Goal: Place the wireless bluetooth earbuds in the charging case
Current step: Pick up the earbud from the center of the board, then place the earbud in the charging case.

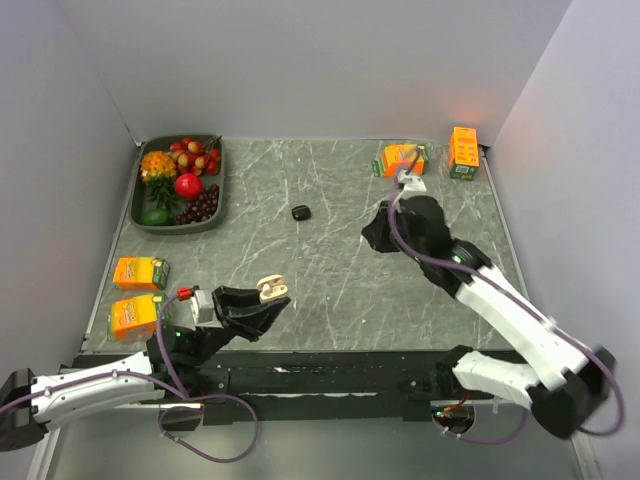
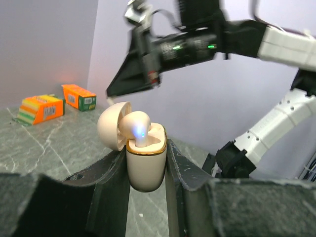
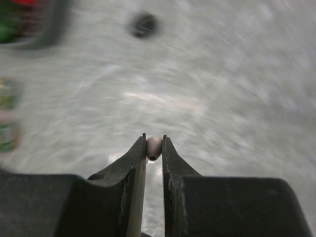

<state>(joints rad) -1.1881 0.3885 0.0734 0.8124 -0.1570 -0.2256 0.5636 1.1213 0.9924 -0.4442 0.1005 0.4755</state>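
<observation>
Left claw [image 2: 146, 157]: closed on the cream charging case [image 2: 145, 170], one finger against each side of the body, case upright. The lid is hinged open and tips away to the left of the claw. One white earbud [image 2: 137, 126] sits in the well directly above the claw's grip, with a small blue light showing on it. Right claw [image 3: 153, 144]: closed narrowly on a second pale earbud [image 3: 153, 147], which is pinched at the very fingertips with a dark opening facing the wrist camera. The background in that view is blurred. In the overhead view the right claw [image 1: 376, 236] is ahead of the left claw [image 1: 262, 296] and to its right, and the two are apart. A small dark item [image 1: 300, 212] lies on the grey veined surface [image 1: 340, 290], ahead and left of the right claw; whether it is a bud or a case cannot be told. A fruit tray [image 1: 216, 196] stands far ahead and left of the left claw. Two orange cartons [image 1: 138, 272] lie just left of the left claw, and two more [image 1: 402, 160] lie beyond the right claw.
</observation>
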